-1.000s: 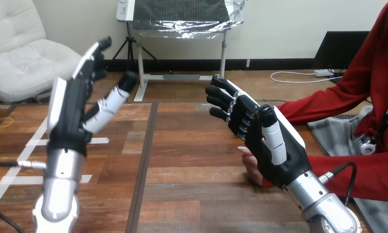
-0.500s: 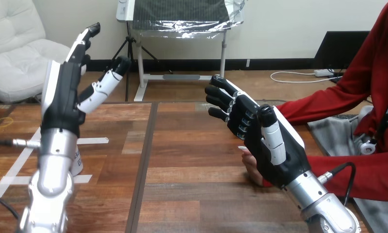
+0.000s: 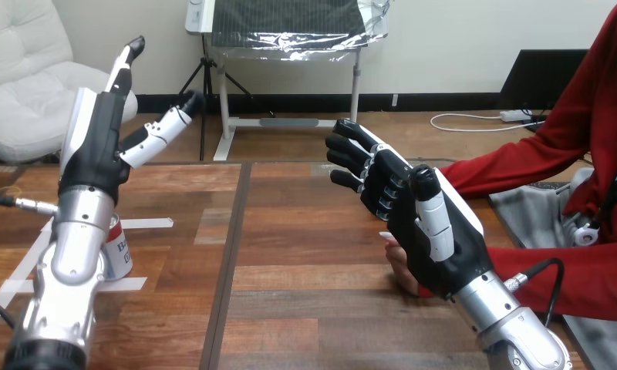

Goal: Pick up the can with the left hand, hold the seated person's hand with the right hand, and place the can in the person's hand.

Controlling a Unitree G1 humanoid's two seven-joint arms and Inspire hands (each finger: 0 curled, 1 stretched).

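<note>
My left hand [image 3: 97, 150] is up above the table [image 3: 290, 308], fingers straight and thumb spread wide; it holds nothing. The can [image 3: 119, 248] stands upright on the table's left part, just behind my left forearm and partly hidden by it. My right hand [image 3: 417, 227] is open too, fingers stretched forward, with the person's hand [image 3: 399, 267] lying beneath its palm — whether they touch, I cannot tell.

Colour check:
Left hand [image 3: 97, 150] and right hand [image 3: 436, 235] are showing black, white shells; can [image 3: 120, 250] below left hand showing white, red band, blue print; table [image 3: 305, 231] showing brown planks, white tape stripes [image 3: 147, 223].
</note>
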